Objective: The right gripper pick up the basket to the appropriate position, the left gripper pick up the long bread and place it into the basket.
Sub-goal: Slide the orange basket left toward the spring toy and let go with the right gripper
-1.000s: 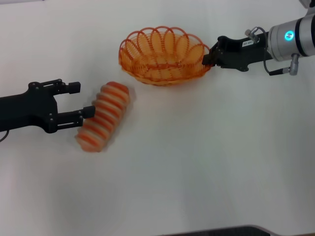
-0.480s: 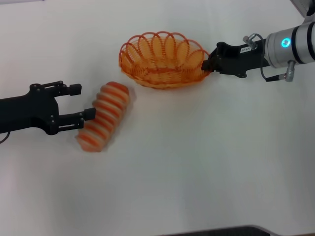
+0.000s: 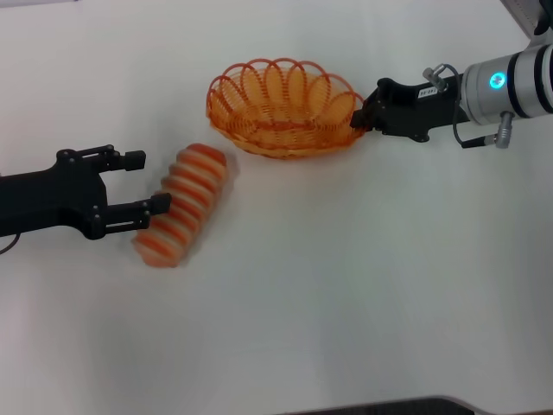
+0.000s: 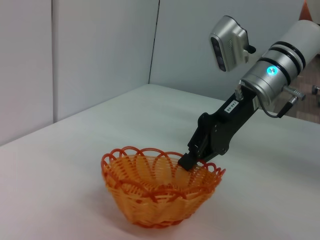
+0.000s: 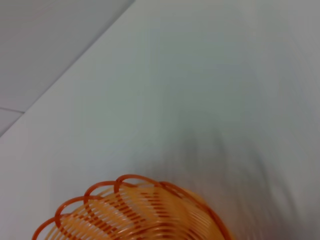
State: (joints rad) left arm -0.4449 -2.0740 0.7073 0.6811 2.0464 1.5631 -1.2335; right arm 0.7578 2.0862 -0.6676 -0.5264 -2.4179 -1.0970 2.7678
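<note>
My left end effector (image 3: 145,183) sits low over the white worktop (image 3: 346,294) with its two fingers spread apart. The long bread (image 3: 180,205) lies just beyond my fingertips, and the nearer finger looks to touch or almost touch its striped side, while the farther finger stands clear of it. The loaf is not between my fingers, so I judge it not yet gripped; it lies flat on the worktop, slanted, with its far end pointing toward the basket. Farther on, well apart from my left fingertips and beyond the loaf, is the basket (image 3: 281,108), with nothing inside it. My right end effector (image 3: 363,114) meets it at the rim on the side nearest that arm. In the left wrist view the fingertips (image 4: 188,160) are closed over one rim loop of the basket (image 4: 155,195), so I take it as clamped there. The right wrist view shows only the basket's looped edge (image 5: 130,210) close under that arm. Whether the basket is lifted or resting I cannot tell. By my reading, the basket step is under way, with the hold made but the placing unfinished. The bread step is barely begun: I still have to close on the loaf, lift it, carry it across and lower it into the basket.
</note>
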